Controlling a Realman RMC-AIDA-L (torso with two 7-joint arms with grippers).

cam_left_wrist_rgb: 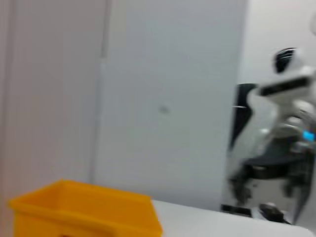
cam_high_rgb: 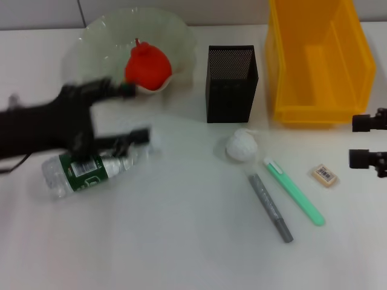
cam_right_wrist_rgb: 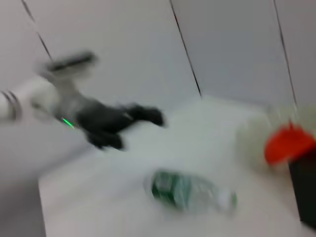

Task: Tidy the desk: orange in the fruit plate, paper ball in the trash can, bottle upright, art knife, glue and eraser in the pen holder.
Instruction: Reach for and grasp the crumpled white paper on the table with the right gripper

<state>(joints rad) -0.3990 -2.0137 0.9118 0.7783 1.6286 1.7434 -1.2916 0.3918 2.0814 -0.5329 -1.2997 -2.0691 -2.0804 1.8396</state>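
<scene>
Left gripper (cam_high_rgb: 130,113): fingers spread apart, grasping nothing, hovering over the table (cam_high_rgb: 181,241); blurred.
Orange (cam_high_rgb: 147,65): in the fruit plate (cam_high_rgb: 103,42), just beyond the left gripper's upper finger.
Bottle (cam_high_rgb: 91,169): lying on its side, directly under the left gripper's lower finger, cap toward the fingertips; whether they touch cannot be told.
Pen holder (cam_high_rgb: 231,83): upright, to the right of the left gripper, well apart from it.
Trash can (cam_high_rgb: 318,60): right of the pen holder, just beyond the right gripper.
Right gripper (cam_high_rgb: 363,140): at the right edge, fingers parted, nothing between them.
Eraser (cam_high_rgb: 325,175): just left of the right gripper's lower finger.
Paper ball (cam_high_rgb: 242,145), glue (cam_high_rgb: 294,191), art knife (cam_high_rgb: 270,207): on the table between the two grippers.
</scene>
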